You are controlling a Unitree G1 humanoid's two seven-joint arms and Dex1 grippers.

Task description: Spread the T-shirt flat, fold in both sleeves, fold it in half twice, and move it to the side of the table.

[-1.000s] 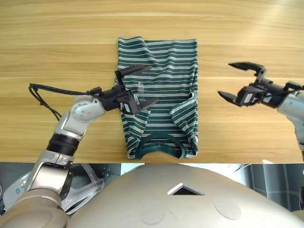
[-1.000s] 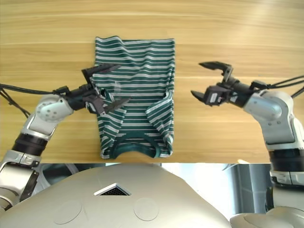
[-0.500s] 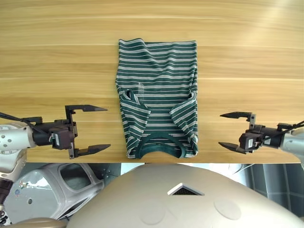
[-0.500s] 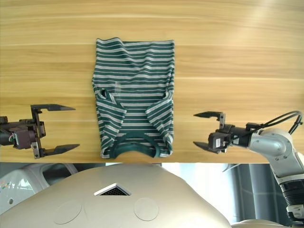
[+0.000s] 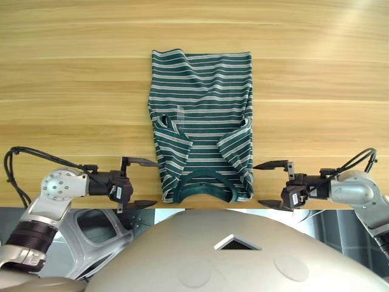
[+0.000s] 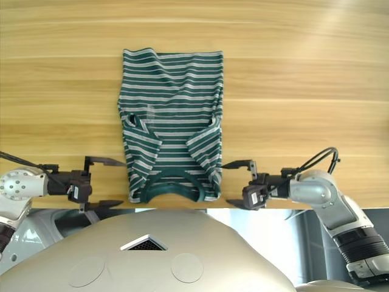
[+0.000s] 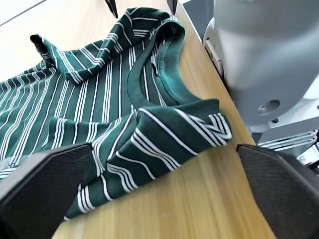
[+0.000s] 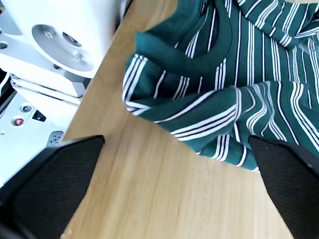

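As both sleeves lie folded in, step: first half-fold.
Left gripper (image 5: 149, 183): fingers spread, just beside near-left shirt corner.
Right gripper (image 5: 258, 184): fingers spread, just beside near-right corner.
Green white-striped fabric T-shirt (image 5: 203, 121): centred on light wooden table (image 5: 73, 73), collar near, hem far.
Next: pinch both corners, carry to hem.

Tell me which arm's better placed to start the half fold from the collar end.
Close to even, slight edge left. Left tool and right tool are both open, each beside a collar-end corner of the T-shirt. The left's far fingertip seems to meet the shirt's edge; the right's sits just short.
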